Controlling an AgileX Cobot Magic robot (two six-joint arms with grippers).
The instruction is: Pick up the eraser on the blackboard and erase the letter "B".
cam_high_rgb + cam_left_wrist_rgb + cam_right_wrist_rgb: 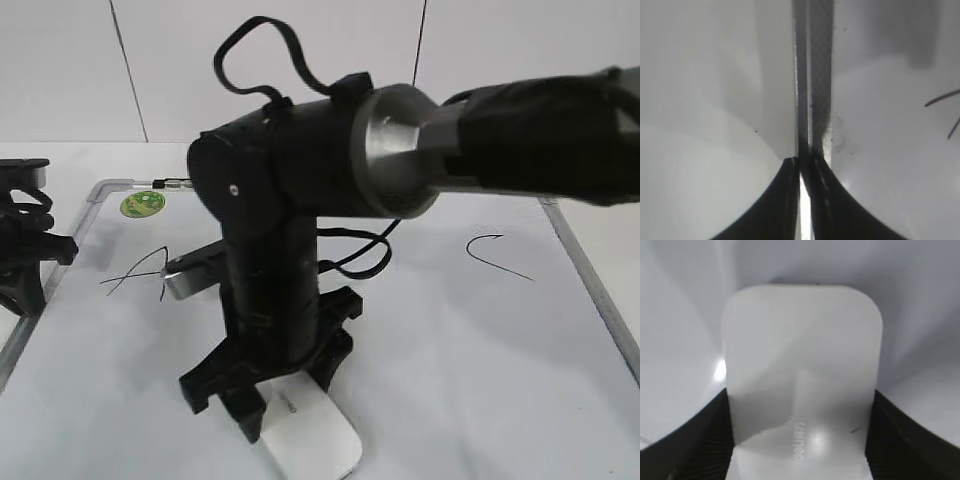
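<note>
Fingers of the left gripper (804, 172) are pressed together with only a sliver of light between them, parked over the silver frame at the left edge of the blackboard (480, 350); the frame strip runs straight away from the fingertips in the left wrist view. Just right of that edge sit a green round sticker (142, 204) and thin black marker strokes (140, 272), partly hidden behind the arm. Further right, the right gripper (275, 400) points down at the board's near middle, its fingers (695, 440) clamped on the long sides of the eraser (802, 375). The eraser's long axis runs straight out from between the fingers, its rounded far end projecting well past the fingertips; in the exterior view that end points toward the near edge of the board and slightly right. Small grey print lies on the white top between the fingers. A curved black mark (497, 253) lies well right of the gripper.
</note>
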